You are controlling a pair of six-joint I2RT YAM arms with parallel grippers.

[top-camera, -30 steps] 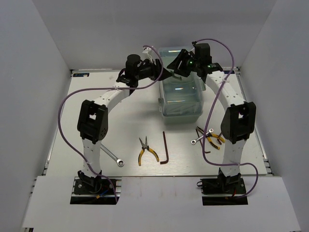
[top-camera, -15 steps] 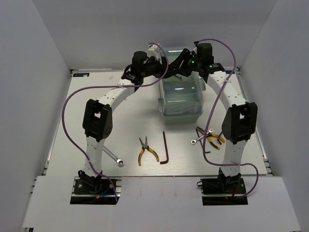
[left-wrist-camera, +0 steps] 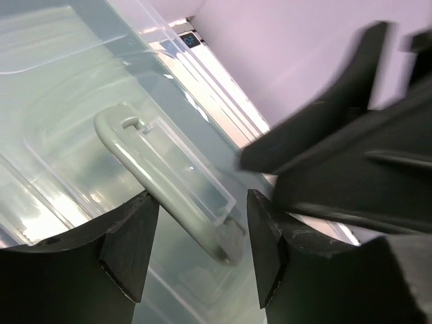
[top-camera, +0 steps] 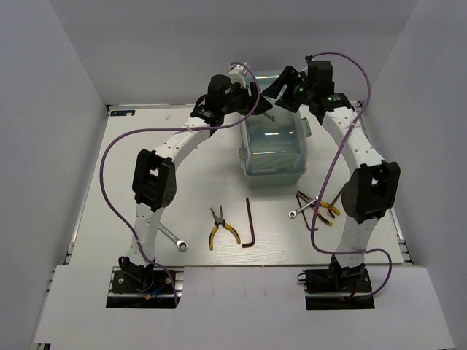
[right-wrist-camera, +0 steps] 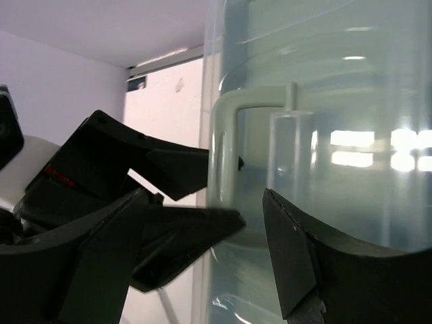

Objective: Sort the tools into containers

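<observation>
**A:** What's new at the toolbox (top-camera: 273, 153)?

**B:** The left arm (top-camera: 179, 142) has swung in from the box's left flank. Its jaws now sit over the far end of the lid, at the handle (left-wrist-camera: 169, 175). The right arm (top-camera: 357, 146) has lifted and eased right, though its jaws hang by the same handle.

**A:** State of the jaws?

**B:** Left jaws are released. The handle runs across the gap between the fingers (left-wrist-camera: 128, 250), and nothing is clenched. Right jaws are released too, and stand wider than a second ago. Their wrist view shows the handle in the gap, with the left arm's dark jaws just beside it.

**A:** And the lid?

**B:** Shut, same as before.

**A:** Tools?

**B:** None has moved. All six lie on the desk (top-camera: 109, 168), on the near side of the box.
- One wrench (top-camera: 175, 239) is by the left arm.
- Pliers (top-camera: 221, 227) and a hex key (top-camera: 249, 224) are mid-desk.
- A second wrench (top-camera: 299, 211), pliers (top-camera: 326, 211) and hex key (top-camera: 303, 200) are bunched together by the right arm.

**A:** Your reading?

**B:** This looks like the opening step. The right jaws seem to be yielding the handle, and the left jaws are placed to take it. Sorting proper has not begun, because no tray is exposed.

**A:** Risk?

**B:** Two sets of jaws are crowding one handle, so a bump looks possible. The box may also shift if the lid is pulled off-centre.
</observation>
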